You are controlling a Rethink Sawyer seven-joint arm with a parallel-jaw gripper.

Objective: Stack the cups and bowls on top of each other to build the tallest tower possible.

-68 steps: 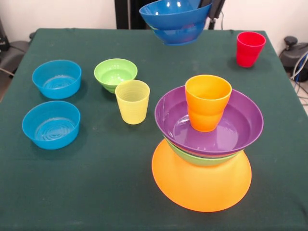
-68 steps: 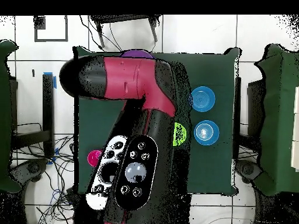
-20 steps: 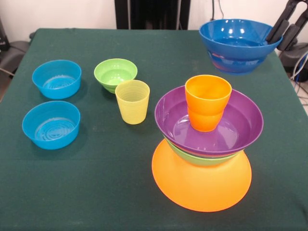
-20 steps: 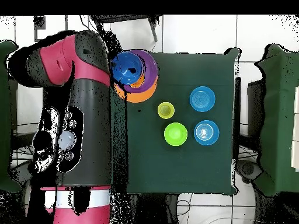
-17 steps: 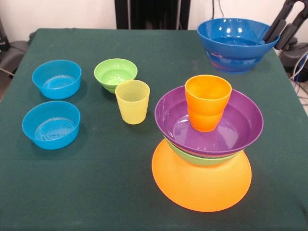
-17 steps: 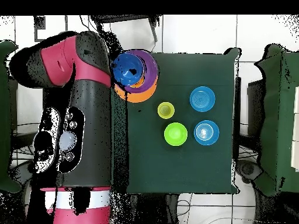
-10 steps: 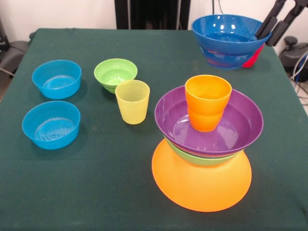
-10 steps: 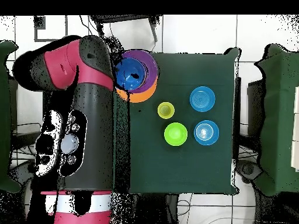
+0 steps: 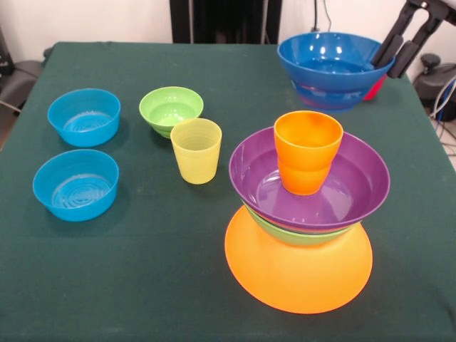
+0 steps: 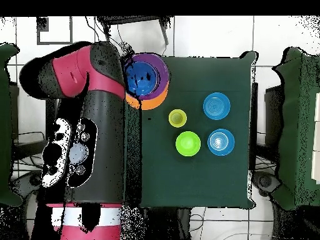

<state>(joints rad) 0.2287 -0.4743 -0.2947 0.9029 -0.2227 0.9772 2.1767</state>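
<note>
The tower stands at the front right: an upturned huge orange bowl [image 9: 299, 274], a large green bowl [image 9: 296, 235], a large purple bowl [image 9: 342, 192] and an orange cup [image 9: 307, 151] standing in it. My gripper [image 9: 390, 60] is shut on the rim of the large dark blue bowl [image 9: 328, 68] and holds it in the air behind the tower. The red cup [image 9: 375, 86] is mostly hidden behind that bowl. In the overhead view the dark blue bowl [image 10: 142, 78] lies over the purple bowl [image 10: 162, 70]. The yellow cup [image 9: 196, 149] stands left of the tower.
A small green bowl [image 9: 171, 108] sits behind the yellow cup. Two light blue bowls [image 9: 84, 116] [image 9: 75, 184] sit at the left side of the green table [image 9: 142, 285]. My arm [image 10: 87, 125] covers the table's side by the tower in the overhead view.
My gripper has carried the dark blue bowl leftward, from the table's right edge toward the tower. A sliver of the red cup now shows behind it. The rest has not moved.
</note>
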